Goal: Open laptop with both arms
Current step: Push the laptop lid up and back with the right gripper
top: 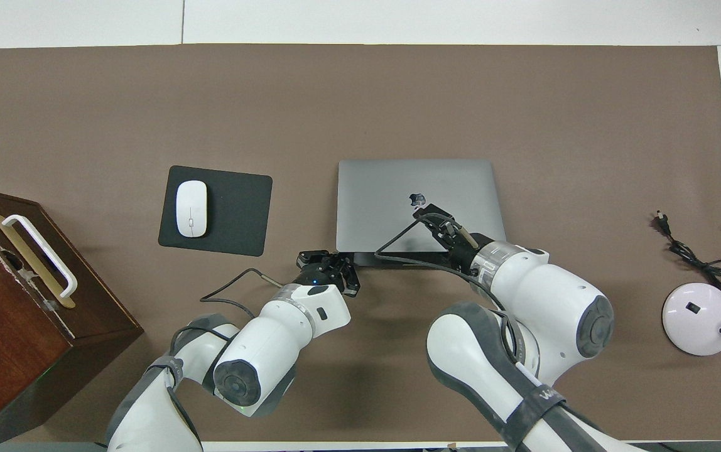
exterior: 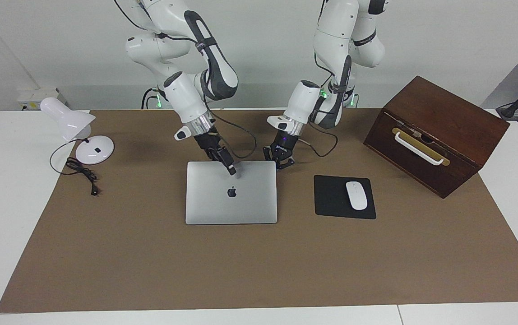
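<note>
The silver-grey laptop (exterior: 241, 203) (top: 385, 188) lies in the middle of the brown mat, apple logo up. Its lid edge nearer the robots looks slightly raised, with a dark gap under it. My right gripper (exterior: 231, 170) (top: 420, 210) is open, its tip above the lid beside the logo. My left gripper (exterior: 281, 163) (top: 334, 258) is shut and low at the laptop's corner nearer the robots, toward the left arm's end. I cannot tell whether it touches the lid's edge.
A black mouse pad (exterior: 331, 198) with a white mouse (exterior: 356, 195) lies beside the laptop toward the left arm's end. A brown wooden box (exterior: 435, 135) with a white handle stands past it. A white desk lamp (exterior: 83, 135) and its cord sit at the right arm's end.
</note>
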Robot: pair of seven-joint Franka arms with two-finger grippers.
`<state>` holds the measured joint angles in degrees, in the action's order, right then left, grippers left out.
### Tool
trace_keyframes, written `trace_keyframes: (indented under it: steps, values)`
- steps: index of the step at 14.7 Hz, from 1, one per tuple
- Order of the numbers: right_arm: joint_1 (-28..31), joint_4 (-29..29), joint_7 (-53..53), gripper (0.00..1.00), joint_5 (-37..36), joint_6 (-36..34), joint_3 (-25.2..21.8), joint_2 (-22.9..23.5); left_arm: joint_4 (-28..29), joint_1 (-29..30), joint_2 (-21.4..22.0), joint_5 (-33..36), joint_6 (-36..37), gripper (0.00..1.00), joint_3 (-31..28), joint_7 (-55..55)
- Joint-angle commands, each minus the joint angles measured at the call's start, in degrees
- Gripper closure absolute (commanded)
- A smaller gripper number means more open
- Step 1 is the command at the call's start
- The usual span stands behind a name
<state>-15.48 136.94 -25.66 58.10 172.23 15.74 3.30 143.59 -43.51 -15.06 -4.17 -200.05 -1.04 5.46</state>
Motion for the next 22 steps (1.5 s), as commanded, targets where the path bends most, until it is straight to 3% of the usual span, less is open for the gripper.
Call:
trace_keyframes:
  steps: [1, 10, 22]
  values:
    - [1.15, -3.34, 3.78, 0.0, 1.41, 1.44, 0.26, 2.15, -1.38, -1.49, -3.31, -1.02, -0.69, 1.0, -0.72, 0.34]
    - [0.19, -7.3, 3.25, 0.0, 1.41, 2.31, 0.35, 3.73, -1.38, -1.49, -3.49, -1.02, -0.69, 1.0, -0.72, 0.34]
    - [0.97, -21.18, 5.18, 0.0, 0.88, 3.72, 0.35, 8.74, -1.47, -1.49, -3.75, -1.02, -0.69, 1.0, -0.72, 0.34]
